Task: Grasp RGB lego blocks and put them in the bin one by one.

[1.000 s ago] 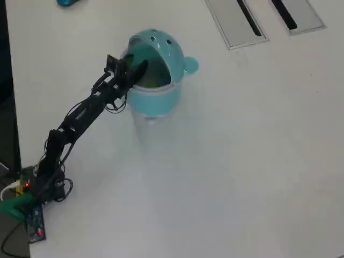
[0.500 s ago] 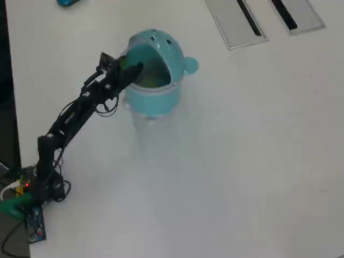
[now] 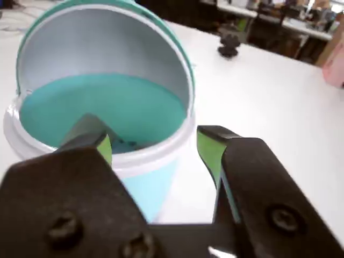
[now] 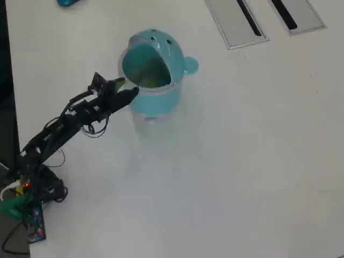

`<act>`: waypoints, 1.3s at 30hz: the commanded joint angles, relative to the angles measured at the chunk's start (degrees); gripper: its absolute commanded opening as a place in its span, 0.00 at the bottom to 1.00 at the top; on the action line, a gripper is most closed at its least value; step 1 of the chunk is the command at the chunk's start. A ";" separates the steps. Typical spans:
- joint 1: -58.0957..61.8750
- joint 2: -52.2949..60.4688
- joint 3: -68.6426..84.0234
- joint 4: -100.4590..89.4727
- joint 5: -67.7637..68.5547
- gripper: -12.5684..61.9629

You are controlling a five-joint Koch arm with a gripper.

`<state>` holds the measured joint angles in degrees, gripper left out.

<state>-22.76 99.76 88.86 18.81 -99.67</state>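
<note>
White tabletop fills the overhead view, with two grey slotted panels [image 4: 236,22] at the far edge and no loose block on the open surface. The bin [image 4: 153,75] stands upright near the arm, its domed lid [image 4: 166,45] swung back and its round knob [image 4: 191,65] on the right side in that view; its axis is vertical and its mouth opens upward, toward the arm. A yellow-green patch, probably one lego block [image 4: 152,81], shows inside the bin from above; the wrist view shows only a dark blur on the bin floor, so the count of blocks inside cannot be confirmed. The gripper [image 3: 156,148] sits just beside the near rim, outside it, jaws part open with nothing between them. Judgement: such blocks are light, rigid and smooth-sided, not fragile, best pinched across two opposite flat faces; being cube-like, they offer no meaningful long axis. The bin itself looks light and could shift if nudged.
</note>
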 commanded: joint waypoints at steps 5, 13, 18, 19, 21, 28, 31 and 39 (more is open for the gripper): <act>2.90 11.51 8.26 -8.44 1.41 0.56; 7.03 20.83 20.83 -11.95 3.43 0.56; 9.23 26.72 28.56 -13.01 3.43 0.56; 9.84 27.86 30.15 -13.36 3.43 0.56; 11.25 30.15 33.31 -14.41 3.43 0.56; 15.21 35.24 42.01 -15.82 6.50 0.56; 16.96 35.77 45.70 -18.02 8.44 0.57; 20.65 35.77 52.21 -23.99 15.38 0.59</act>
<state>-2.64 131.22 142.82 -0.79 -85.87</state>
